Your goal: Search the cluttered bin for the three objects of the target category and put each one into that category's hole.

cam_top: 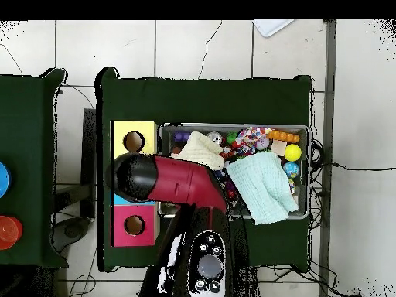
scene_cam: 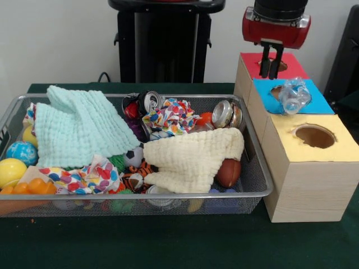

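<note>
A crushed clear plastic bottle [scene_cam: 294,95] with a blue label lies on the blue surround [scene_cam: 314,103], partly over its hole [scene_cam: 276,89]. My gripper [scene_cam: 270,72] hangs just behind and to the left of it, over the edge between the red and blue boxes. Its fingers [scene_cam: 265,61] stand slightly apart and hold nothing. In the overhead view the arm [cam_top: 178,182] covers the blue box and the gripper. The wire mesh bin [scene_cam: 263,193] is full of clutter. No other bottle shows in it.
In the bin lie a mint cloth [scene_cam: 78,126], a pale yellow cloth [scene_cam: 190,157], patterned cloths, dented cans [scene_cam: 227,114], a small football [scene_cam: 228,172] and several balls. The red-surround hole [scene_cam: 280,66] and the yellow-surround hole [scene_cam: 314,136] flank the blue one.
</note>
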`<state>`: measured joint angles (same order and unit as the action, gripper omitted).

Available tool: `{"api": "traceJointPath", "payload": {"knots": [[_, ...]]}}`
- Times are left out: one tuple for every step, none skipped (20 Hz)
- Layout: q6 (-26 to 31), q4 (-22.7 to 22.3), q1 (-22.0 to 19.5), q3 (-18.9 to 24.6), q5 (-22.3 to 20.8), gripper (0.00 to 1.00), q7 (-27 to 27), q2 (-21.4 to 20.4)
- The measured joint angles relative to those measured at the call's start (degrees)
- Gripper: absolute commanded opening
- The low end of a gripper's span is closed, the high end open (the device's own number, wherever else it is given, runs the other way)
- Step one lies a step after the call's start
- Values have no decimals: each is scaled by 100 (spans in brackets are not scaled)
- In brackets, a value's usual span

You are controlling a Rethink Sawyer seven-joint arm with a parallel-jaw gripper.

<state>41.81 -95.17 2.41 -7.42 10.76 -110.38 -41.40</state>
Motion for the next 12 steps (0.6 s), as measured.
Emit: {"api": "traceJointPath", "payload": {"knots": [[-96,-56,-19,41,0,0,0,5],[-141,-77,-24,61,0,0,0,7],[-361,-183,-30,172,0,100,0,11],[-397,-200,-29,192,0,100,0,12],[-433,-218,-29,211,1,100,0,12],[-469,-235,-28,231,1,100,0,12],[-519,-259,-29,259,0,100,0,14],[-646,-308,-29,347,0,100,0,23],[-667,-313,-29,376,0,100,0,27],[-674,-311,-29,394,1,100,0,28],[-674,-311,-28,409,1,100,0,27],[-668,-310,-26,431,-1,100,0,19]]}}
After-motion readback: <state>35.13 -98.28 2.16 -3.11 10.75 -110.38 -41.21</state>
